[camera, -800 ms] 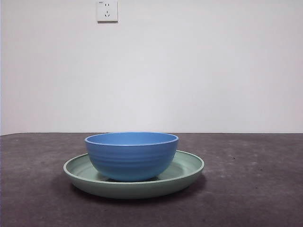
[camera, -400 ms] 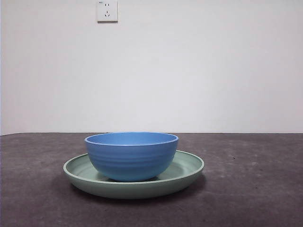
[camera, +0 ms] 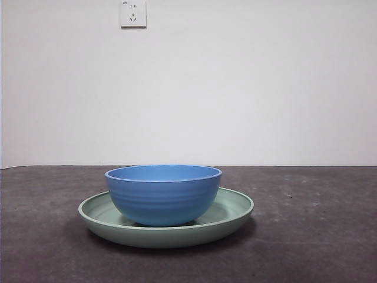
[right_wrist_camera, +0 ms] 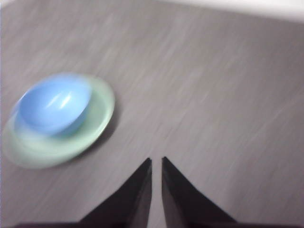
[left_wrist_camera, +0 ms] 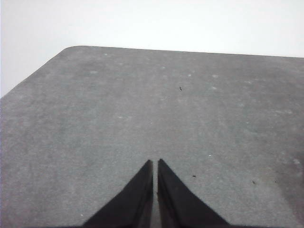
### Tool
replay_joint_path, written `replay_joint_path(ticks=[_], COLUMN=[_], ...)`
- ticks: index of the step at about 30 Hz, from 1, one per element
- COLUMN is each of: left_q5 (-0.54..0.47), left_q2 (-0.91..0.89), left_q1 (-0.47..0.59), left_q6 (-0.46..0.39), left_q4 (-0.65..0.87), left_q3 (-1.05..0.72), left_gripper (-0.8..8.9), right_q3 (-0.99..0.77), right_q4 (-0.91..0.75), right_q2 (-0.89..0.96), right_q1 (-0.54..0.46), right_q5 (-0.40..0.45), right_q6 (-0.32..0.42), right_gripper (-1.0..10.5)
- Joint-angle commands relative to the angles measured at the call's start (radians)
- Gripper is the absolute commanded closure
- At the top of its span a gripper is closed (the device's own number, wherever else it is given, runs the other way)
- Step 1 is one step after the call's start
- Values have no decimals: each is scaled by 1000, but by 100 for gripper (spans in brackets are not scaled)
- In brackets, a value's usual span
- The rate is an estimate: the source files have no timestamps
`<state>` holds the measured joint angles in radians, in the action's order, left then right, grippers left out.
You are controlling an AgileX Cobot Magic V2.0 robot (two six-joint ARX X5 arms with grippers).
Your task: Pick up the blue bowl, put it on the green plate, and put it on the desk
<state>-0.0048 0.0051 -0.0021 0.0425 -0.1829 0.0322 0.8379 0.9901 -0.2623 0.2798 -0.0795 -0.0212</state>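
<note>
The blue bowl (camera: 164, 194) stands upright inside the green plate (camera: 232, 213), and the plate rests on the desk (camera: 318, 236) a little left of centre. The right wrist view, blurred by motion, shows the same bowl (right_wrist_camera: 53, 104) on the plate (right_wrist_camera: 97, 124), well away from my right gripper (right_wrist_camera: 156, 161), whose jaws are shut on nothing. My left gripper (left_wrist_camera: 155, 162) is also shut and empty, over bare desk (left_wrist_camera: 142, 109) with neither dish in its view. Neither arm shows in the front view.
A white wall with a power socket (camera: 133, 13) runs behind the desk. The desk's rounded far corner (left_wrist_camera: 71, 48) shows in the left wrist view.
</note>
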Motion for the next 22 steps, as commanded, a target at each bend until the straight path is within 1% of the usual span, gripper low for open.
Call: replay_joint_path(ticks=[1, 4, 7, 9, 12, 16, 19, 22], left_q5=[-7, -7, -7, -7, -7, -7, -7, -7], left_q2=[-2, -2, -2, -2, -2, -2, -2, -2], left_q1=[-1, -1, -1, -1, -1, -1, -1, -1], left_q6=[-5, -5, -5, -5, -5, -5, -5, -5], left_q4=[-8, -8, -8, -8, -8, -8, -7, -8], left_q3=[-21, -21, -21, -21, -21, -21, -21, -21], left_gripper=[794, 794, 794, 794, 794, 794, 794, 794], right_q3=[-130, -299, -449, -530, -631, -730, -780, -817], right_q4=[-293, -543, -702, -762, -789, -789, -792, -795], right_q2=[44, 95, 145, 173, 208, 251, 259, 259], right_q1=[-131, -241, -312, -339, -359, -363, -363, -362], right_q5=[-2, 0, 2, 2, 11, 54, 85, 88], right_q6=[82, 66, 66, 66, 67, 66, 66, 62], right_gripper=[916, 916, 916, 916, 916, 916, 916, 916])
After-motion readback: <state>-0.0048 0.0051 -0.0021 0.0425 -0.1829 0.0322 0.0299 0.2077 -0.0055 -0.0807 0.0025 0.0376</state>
